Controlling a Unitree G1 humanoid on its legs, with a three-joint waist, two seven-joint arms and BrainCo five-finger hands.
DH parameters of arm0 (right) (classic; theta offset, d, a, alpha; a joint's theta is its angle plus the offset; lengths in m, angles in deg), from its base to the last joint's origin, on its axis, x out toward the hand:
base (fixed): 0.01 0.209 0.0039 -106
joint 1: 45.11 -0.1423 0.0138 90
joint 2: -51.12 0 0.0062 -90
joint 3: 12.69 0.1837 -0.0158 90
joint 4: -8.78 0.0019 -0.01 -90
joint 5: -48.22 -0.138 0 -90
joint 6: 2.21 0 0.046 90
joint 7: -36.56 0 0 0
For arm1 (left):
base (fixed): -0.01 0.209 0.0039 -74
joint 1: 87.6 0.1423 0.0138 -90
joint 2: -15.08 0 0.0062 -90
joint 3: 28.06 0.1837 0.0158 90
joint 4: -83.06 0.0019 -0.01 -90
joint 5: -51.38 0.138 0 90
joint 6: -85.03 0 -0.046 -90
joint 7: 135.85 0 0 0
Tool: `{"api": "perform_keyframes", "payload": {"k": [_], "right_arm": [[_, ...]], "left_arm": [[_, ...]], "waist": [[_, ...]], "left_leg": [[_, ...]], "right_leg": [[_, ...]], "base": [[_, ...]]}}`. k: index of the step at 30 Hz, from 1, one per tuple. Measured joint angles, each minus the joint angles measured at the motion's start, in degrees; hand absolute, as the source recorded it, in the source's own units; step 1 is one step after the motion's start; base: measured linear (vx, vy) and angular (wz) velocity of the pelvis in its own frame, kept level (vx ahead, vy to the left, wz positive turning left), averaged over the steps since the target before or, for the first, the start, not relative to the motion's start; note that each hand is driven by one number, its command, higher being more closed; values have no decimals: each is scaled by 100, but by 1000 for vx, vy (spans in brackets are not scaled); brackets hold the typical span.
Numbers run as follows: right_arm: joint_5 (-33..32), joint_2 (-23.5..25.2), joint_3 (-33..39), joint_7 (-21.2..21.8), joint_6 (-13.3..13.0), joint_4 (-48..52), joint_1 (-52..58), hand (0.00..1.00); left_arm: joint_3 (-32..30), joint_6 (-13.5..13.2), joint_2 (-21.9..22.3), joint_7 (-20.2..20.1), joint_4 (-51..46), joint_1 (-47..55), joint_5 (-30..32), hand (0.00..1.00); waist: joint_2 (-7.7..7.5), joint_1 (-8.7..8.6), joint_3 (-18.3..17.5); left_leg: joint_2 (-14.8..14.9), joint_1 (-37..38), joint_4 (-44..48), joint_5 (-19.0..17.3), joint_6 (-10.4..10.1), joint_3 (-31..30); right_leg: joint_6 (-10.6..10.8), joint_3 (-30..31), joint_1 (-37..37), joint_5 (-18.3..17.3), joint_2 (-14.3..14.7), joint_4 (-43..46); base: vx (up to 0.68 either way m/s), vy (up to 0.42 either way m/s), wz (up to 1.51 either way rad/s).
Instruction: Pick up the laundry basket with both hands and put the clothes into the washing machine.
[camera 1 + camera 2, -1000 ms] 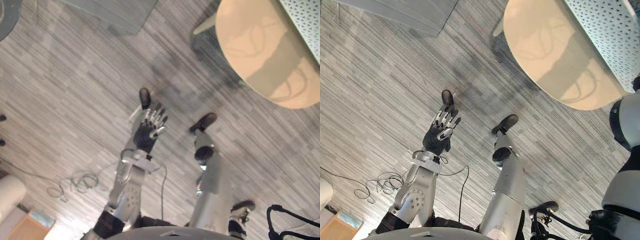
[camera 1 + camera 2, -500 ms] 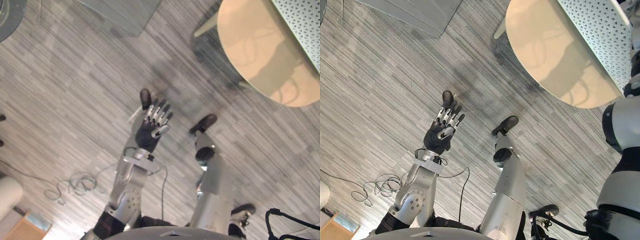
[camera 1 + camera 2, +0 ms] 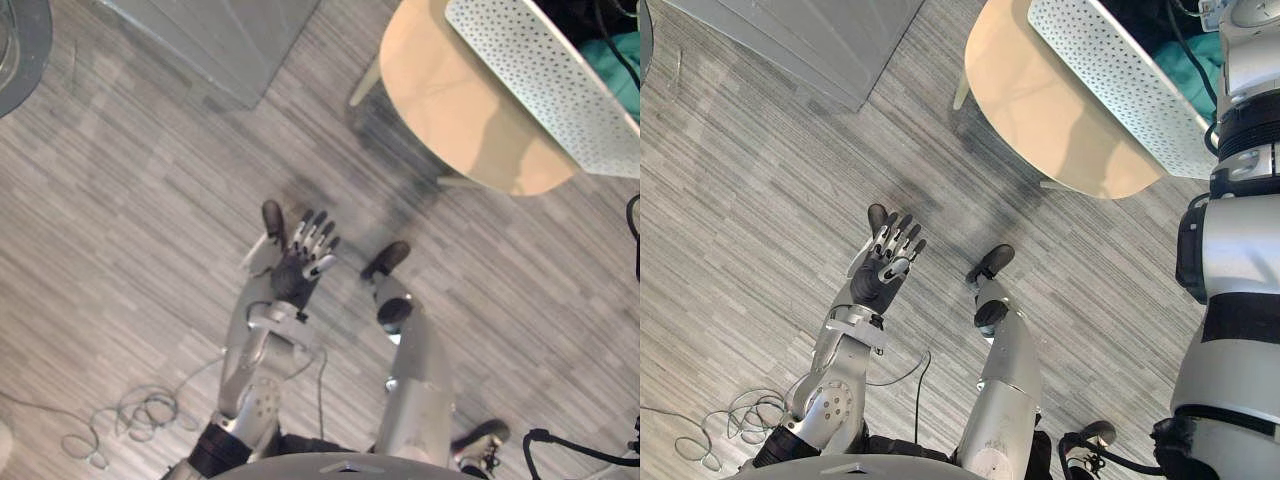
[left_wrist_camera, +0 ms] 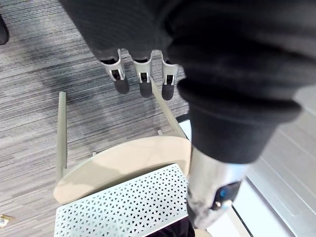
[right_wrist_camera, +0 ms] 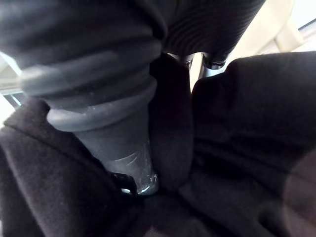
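**Left eye view:** left hand (image 3: 300, 262) still spread, holding nothing, over grey plank floor (image 3: 120, 220). Camera has swung since 0.5 s ago, so more of the white perforated plastic laundry basket (image 3: 540, 75) on the round beige wooden table (image 3: 440, 90) is in shot.

**Right eye view:** teal cloth (image 3: 1188, 62) inside basket.

**Left wrist view:** fingers (image 4: 142, 84) straight.

**Right wrist view:** right hand (image 5: 128, 170) sunk in black cloth (image 5: 237, 148); grip can't be told.

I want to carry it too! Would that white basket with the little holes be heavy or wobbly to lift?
Probably light: the white basket has walls full of holes, so likely thin plastic. It may flex a bit. The dark clothes and teal cloth inside look soft, so they add little weight but could shift if it tilts.
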Motion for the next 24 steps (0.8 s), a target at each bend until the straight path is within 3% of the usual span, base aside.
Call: {"api": "perform_keyframes", "payload": {"k": [6, 10, 19, 24], "right_arm": [[4, 283, 281, -64, 10, 22, 43, 100], [59, 652, 623, -246, 37, 383, 382, 100], [108, 1060, 1683, -549, 63, 938, 715, 100], [113, 1335, 2383, -665, 98, 1331, 1243, 100]], "left_arm": [[-1, 5, -20, 4, 177, 2, 0, 0], [-4, 11, -241, 21, 233, 12, 3, 0], [-12, 68, -467, 39, 447, 149, 34, 0], [-14, 118, -592, 38, 686, 192, 122, 0]], "waist": [[-34, -48, -1], [-238, -113, -11], [-421, -154, -40], [-808, -178, -324]], "left_leg": [[115, 313, 121, -54, -60, -94], [214, 590, 248, -142, -130, -114], [237, 1380, 177, -186, -213, -130], [240, 1898, 51, -237, -302, -123]], "right_leg": [[-31, -59, 430, 15, 114, 11], [-36, -39, 686, -172, 158, 126], [-15, -77, 1460, -296, 187, 146], [20, -90, 1957, -383, 236, 67]], "base": [[26, -82, 2], [7, -104, -3], [29, -64, 5], [50, -43, 4]]}}
